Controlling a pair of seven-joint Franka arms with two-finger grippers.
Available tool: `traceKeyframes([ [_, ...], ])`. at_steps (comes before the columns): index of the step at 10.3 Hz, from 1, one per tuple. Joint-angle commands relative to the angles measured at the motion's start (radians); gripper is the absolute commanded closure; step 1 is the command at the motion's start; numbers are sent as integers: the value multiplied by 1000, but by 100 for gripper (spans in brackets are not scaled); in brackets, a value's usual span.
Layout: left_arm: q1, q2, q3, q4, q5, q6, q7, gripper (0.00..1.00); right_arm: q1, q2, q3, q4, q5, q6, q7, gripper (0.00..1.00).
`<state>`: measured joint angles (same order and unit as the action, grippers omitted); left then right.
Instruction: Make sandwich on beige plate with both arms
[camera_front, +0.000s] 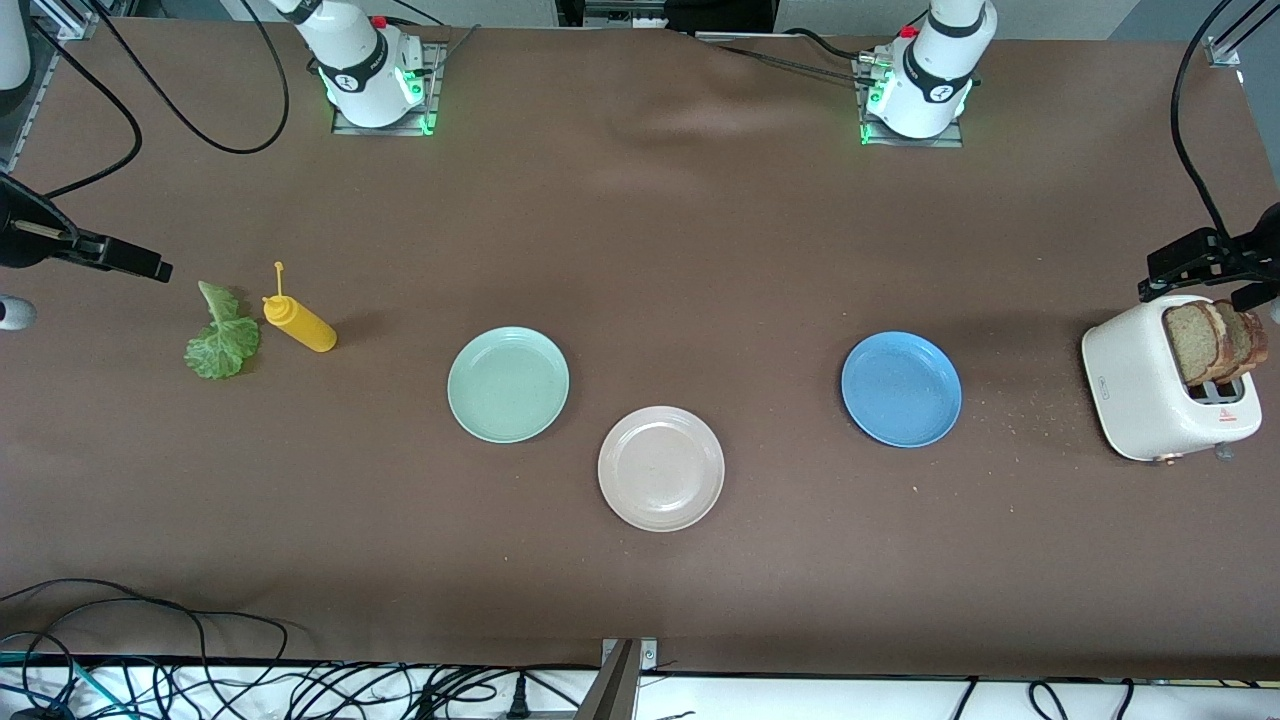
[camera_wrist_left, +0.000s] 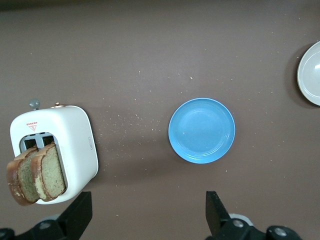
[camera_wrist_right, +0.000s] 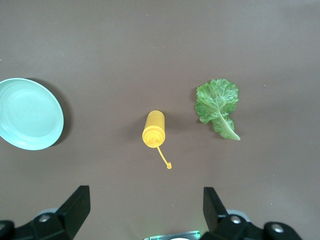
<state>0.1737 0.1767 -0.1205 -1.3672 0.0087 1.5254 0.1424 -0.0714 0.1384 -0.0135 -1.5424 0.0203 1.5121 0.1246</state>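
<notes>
Three plates lie on the table: a mint green plate (camera_front: 508, 384), a blue plate (camera_front: 901, 389), and the bare beige plate (camera_front: 661, 468) nearest the front camera, between them. Two bread slices (camera_front: 1213, 341) stand in one toaster (camera_front: 1165, 392) at the left arm's table edge. One lettuce leaf (camera_front: 222, 334) and one mustard bottle (camera_front: 299, 322) lie at the right arm's end. The left gripper (camera_wrist_left: 149, 212) and right gripper (camera_wrist_right: 146, 210) hang high, fingers spread and empty.

No wording can be read anywhere. The white toaster (camera_front: 1165, 392) carries a small red triangular warning sign with tiny red print beneath it on its top beside the slots (seen in the left wrist view too (camera_wrist_left: 32, 126)), but the print is too small to make out. A faint outlined mark on its side panel (camera_front: 1104, 382) is equally illegible.
</notes>
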Motion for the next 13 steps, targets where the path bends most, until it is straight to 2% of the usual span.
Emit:
traceKeyframes([
  [1,4,6,2,4,-7,-19,11,0,-1,0,-2,15,12,-16,0,0],
  [7,163,86,8,8,-10,-44,-6,0,-1,0,-2,15,12,-16,0,0],
  [8,220,98,7,8,-24,-41,-4,0,-1,0,-2,15,12,-16,-2,0],
  [10,233,153,5,10,-7,-36,-4,0,-1,0,-2,15,12,-16,-2,0],
  [13,240,176,5,7,54,-4,9,0,-1,0,-2,15,12,-18,-2,0],
])
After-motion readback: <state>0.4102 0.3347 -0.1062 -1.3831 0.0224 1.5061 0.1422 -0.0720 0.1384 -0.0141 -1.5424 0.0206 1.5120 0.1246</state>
